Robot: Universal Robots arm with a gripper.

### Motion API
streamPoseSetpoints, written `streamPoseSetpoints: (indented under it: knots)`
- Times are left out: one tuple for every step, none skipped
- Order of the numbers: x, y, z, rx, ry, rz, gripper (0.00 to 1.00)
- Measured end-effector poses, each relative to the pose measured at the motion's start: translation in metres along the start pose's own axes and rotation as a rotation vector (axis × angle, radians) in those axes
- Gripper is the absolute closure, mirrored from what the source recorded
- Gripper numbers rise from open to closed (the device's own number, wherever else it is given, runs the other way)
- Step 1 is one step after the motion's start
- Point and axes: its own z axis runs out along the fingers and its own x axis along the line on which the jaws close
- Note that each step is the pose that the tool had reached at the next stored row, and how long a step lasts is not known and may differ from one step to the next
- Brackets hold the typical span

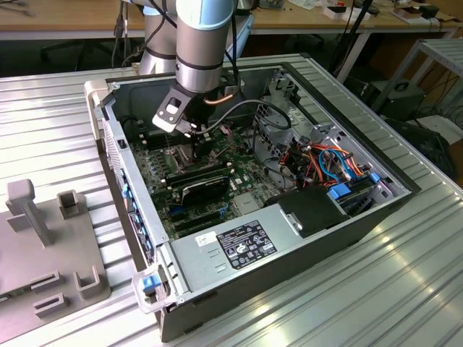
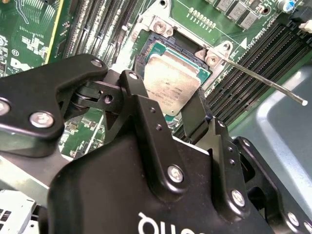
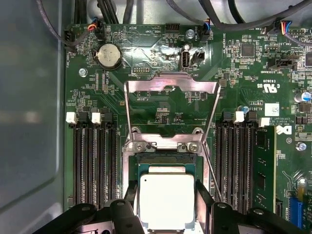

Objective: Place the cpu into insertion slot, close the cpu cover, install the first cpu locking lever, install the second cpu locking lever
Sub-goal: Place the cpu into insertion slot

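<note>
My black two-finger gripper (image 3: pixel 167 189) is closed narrowly on the flat, square, silver-topped cpu (image 3: pixel 166 204), gripping two opposite edges. The cpu sits squarely over the dark, silvery-rimmed insertion slot (image 3: pixel 165 159) directly beneath me. The hinged silvery-frame cpu cover (image 3: pixel 195 84) lies swung open just beyond my fingertips.

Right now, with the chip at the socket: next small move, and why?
Probably ease straight down: the claw grips the chip squarely over the socket, and the cover lies flipped back, out of the way.
</note>
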Motion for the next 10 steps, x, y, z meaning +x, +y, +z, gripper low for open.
streamPoseSetpoints:
  knots:
    - [-0.0004,0.0,0.0004,0.0,0.0002,0.0,0.45]
    - [-0.0004,-0.0001,0.0007,0.0001,0.0,0.0,0.45]
    - [-0.0005,-0.0001,0.0011,0.0001,0.0,0.0,0.45]
    - [-0.0005,0.0,0.002,0.0002,0.0,0.0,0.45]
    - [-0.0004,0.0,0.0028,0.0002,-0.0001,0.0,0.45]
    - [-0.0004,0.0,0.0045,0.0005,-0.0001,0.0,0.45]
    - [-0.0004,-0.0001,0.0052,0.0006,0.0,0.0,0.45]
    - [-0.0004,0.0,0.0058,0.0006,-0.0001,0.0,0.45]
    - [-0.0005,-0.0001,0.0065,0.0007,-0.0001,0.0,0.45]
    - [-0.0005,-0.0001,0.0066,0.0008,-0.0003,0.0,0.45]
